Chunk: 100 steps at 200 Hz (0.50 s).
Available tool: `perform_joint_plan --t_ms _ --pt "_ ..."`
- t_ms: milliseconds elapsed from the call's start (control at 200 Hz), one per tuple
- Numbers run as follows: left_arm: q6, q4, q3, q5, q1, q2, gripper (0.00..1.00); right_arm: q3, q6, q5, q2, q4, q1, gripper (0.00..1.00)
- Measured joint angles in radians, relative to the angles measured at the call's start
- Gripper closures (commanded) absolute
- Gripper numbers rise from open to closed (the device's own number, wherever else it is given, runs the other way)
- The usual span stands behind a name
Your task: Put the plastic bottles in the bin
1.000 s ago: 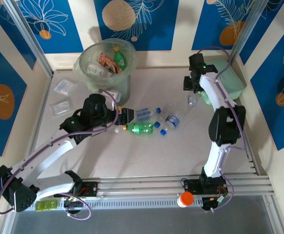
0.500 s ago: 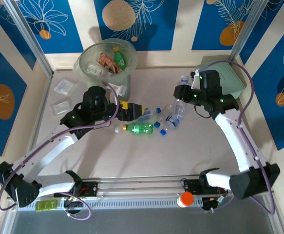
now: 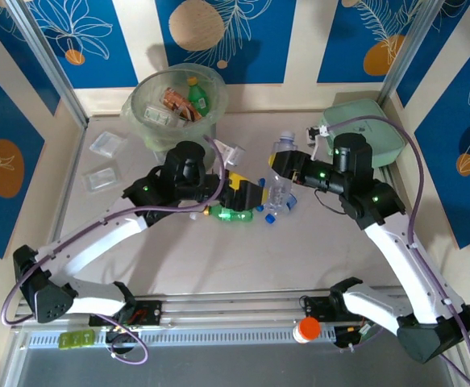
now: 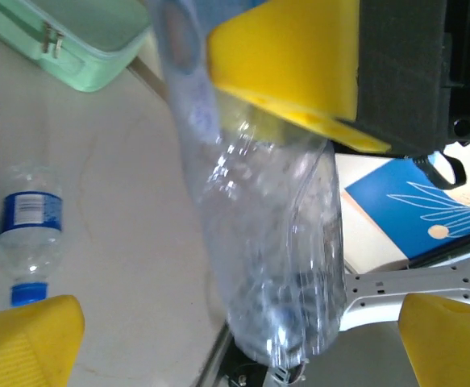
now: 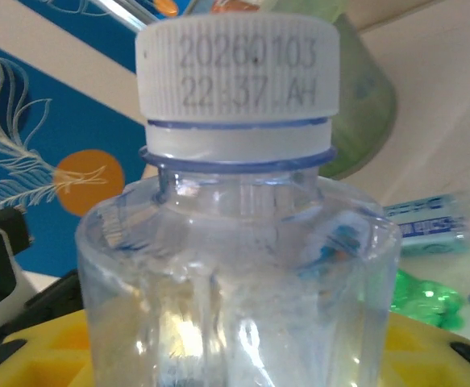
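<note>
Well, the bin (image 3: 205,135) holds some bottles (image 3: 196,95), several litter the bench (image 3: 218,266); my right fingers (image 5: 33,355) clamp a clear bottle (image 5: 235,266), my left fingers (image 4: 291,56) gape wide.

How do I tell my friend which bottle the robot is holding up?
Find the tall pale-green round plastic bin at the table's back left, then look right to the middle. The right pincer holds one clear plastic bottle upright. Its cap is white; the clear bottles lying beside it have blue caps.
</note>
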Motion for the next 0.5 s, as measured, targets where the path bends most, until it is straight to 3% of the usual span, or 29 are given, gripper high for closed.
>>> perform_joint_plan --t_ms 290,500 --pt "-0.041 0.079 0.0 0.068 -0.008 0.042 0.01 -0.045 0.089 -0.043 -0.03 0.111 0.019 0.49" --pt "-0.037 0.076 0.011 0.069 -0.015 0.07 0.16 -0.061 0.143 -0.013 -0.031 0.122 0.045 0.49"
